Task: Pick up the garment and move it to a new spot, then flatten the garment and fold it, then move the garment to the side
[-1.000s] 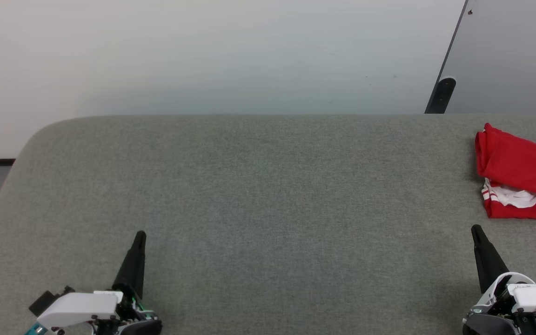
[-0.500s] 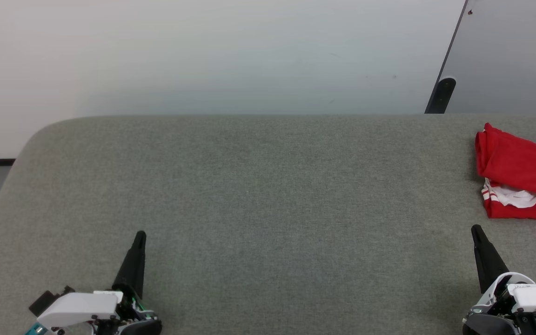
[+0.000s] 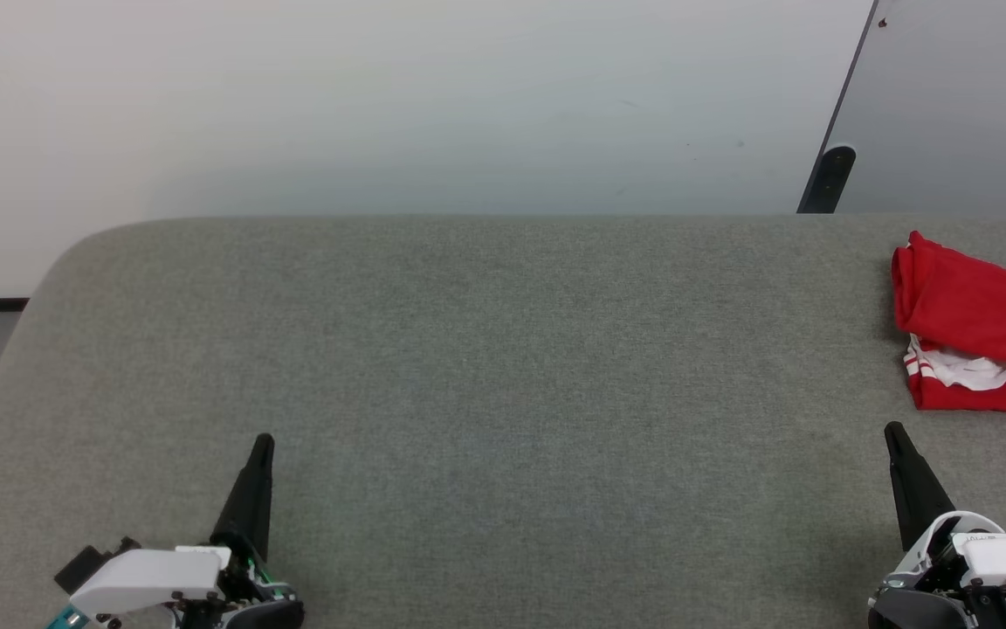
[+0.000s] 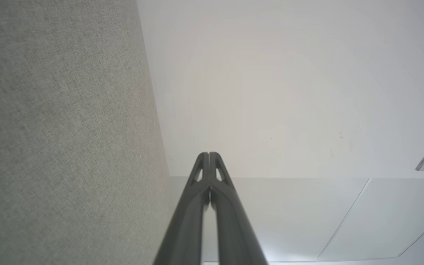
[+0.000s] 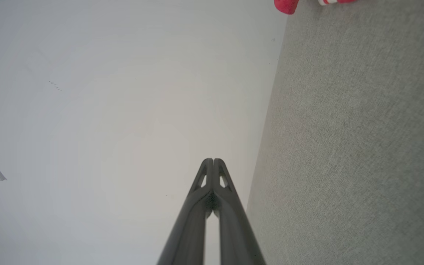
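The garment point(image 3: 974, 306), a red cotton T-shirt with a white patch and red-and-white striped trim, lies bunched in a loose fold at the far right of the grey fabric-covered tabletop point(image 3: 503, 367). It runs out past the right edge of the head view.

The right pincer point(image 3: 892, 430) is at the near right, its two long dark fingers pressed together to a single point and holding nothing. Its tip aims toward the far side, near the shirt's near edge but apart from it (a strip of bare grey cloth shows between them). The left pincer point(image 3: 263, 441) is at the near left, likewise closed tight and empty, well apart from the shirt. In both wrist views the fingertips meet with no gap.

Beyond the tabletop's far edge stands a plain white wall point(image 3: 381, 105). At the far right, behind the shirt, is a grey panel point(image 3: 957, 105) with a dark slanted edge.
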### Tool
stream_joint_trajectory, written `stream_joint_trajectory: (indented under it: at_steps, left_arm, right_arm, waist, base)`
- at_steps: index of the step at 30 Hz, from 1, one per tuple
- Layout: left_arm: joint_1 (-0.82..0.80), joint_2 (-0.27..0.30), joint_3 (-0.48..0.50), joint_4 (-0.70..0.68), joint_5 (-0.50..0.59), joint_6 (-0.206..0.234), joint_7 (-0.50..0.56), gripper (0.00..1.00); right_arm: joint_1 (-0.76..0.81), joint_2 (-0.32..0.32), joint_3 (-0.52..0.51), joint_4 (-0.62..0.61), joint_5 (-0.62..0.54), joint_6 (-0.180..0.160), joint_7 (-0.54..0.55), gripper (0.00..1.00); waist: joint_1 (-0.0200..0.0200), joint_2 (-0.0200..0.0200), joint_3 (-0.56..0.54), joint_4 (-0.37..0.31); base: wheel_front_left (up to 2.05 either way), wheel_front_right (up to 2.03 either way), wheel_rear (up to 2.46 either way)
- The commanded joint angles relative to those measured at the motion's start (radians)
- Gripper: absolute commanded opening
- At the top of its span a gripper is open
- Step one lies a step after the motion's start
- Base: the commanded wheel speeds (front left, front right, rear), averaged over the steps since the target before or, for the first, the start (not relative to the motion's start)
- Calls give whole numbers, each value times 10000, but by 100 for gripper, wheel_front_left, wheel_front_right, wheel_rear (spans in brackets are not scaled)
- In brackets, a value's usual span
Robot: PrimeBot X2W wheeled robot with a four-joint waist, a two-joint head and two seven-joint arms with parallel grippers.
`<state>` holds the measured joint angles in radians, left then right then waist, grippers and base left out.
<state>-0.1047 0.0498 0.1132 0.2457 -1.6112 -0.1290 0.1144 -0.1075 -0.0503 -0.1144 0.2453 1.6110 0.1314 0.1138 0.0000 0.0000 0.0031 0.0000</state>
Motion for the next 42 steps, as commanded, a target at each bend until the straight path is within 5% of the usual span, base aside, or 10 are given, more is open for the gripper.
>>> stream_joint_trajectory:
  at_steps: [1,42]
  left_arm:
    - [-95,-11,21,6,-32,-39,33,0]
    - [-93,-11,19,4,-34,-40,31,0]
  right_arm:
    - [-31,24,-10,5,36,-14,9,0]
    - [-31,25,-8,5,37,-14,7,0]
  waist:
    - [0,0,0,0]
    - [0,0,0,0]
  base:
    - [0,0,0]
    - [0,0,0]
